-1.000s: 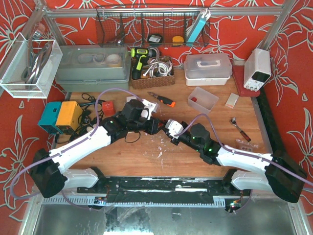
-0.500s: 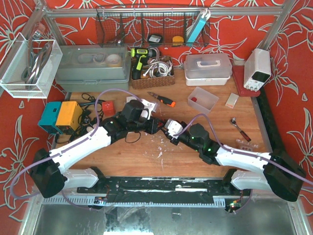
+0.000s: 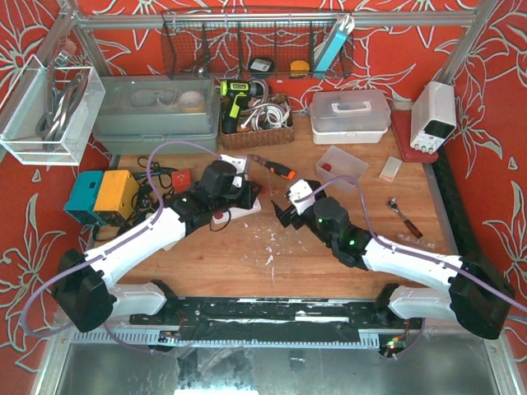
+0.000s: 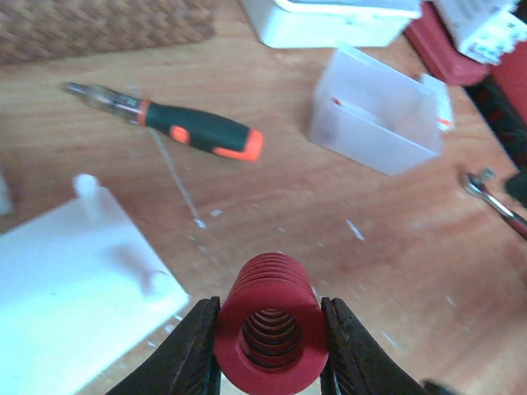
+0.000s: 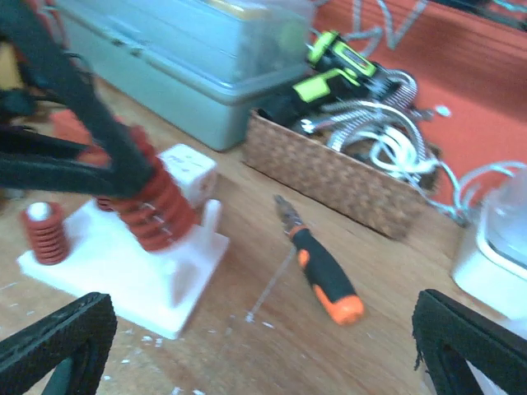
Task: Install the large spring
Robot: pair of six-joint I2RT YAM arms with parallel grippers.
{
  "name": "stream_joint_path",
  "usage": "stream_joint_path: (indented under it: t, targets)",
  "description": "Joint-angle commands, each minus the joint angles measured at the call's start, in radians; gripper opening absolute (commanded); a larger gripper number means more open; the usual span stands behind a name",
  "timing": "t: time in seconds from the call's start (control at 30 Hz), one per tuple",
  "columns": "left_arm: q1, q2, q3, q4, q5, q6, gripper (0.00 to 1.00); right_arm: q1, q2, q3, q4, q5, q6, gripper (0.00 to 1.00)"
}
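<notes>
A red spring [image 4: 272,284] is clamped between the 2 fingers [image 4: 191,358] of the left gripper [image 4: 270,354], with a white base [image 4: 66,313] just to its left. The right gripper [image 5: 262,350] is spread wide and holds nothing, with a screwdriver [image 5: 325,267] ahead of it.

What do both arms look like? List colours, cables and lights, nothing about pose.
Left arm and right arm match: white shells on the long links, with black joints, wrists and bases. A lilac cable loops along each. Small green lights glow on the right arm's black forearm. The jaws are black.
</notes>
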Motion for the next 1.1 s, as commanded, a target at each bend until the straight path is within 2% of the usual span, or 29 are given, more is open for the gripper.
stream_joint_path:
  t: [0.0, 0.13, 0.27, 0.43, 0.77, 1.07]
  targets:
    - [0.052, 0.044, 0.053, 0.023, -0.117, 0.033, 0.00, -0.057, -0.006, 0.046, -0.154, 0.148, 0.187, 0.99]
    - [0.095, 0.106, 0.096, 0.002, -0.169, 0.069, 0.00, -0.173, -0.011, 0.069, -0.274, 0.120, 0.370, 0.99]
    - [0.149, 0.187, 0.142, -0.017, -0.172, 0.098, 0.00, -0.256, -0.032, 0.047, -0.326, 0.117, 0.457, 0.99]
    - [0.191, 0.287, 0.224, -0.063, -0.140, 0.122, 0.00, -0.275, -0.063, 0.026, -0.330, 0.138, 0.462, 0.99]
    - [0.197, 0.474, 0.379, -0.151, -0.105, 0.143, 0.00, -0.277, -0.081, 0.026, -0.349, 0.141, 0.459, 0.99]
    - [0.197, 0.515, 0.409, -0.182, -0.154, 0.148, 0.00, -0.280, -0.104, 0.020, -0.350, 0.144, 0.455, 0.99]
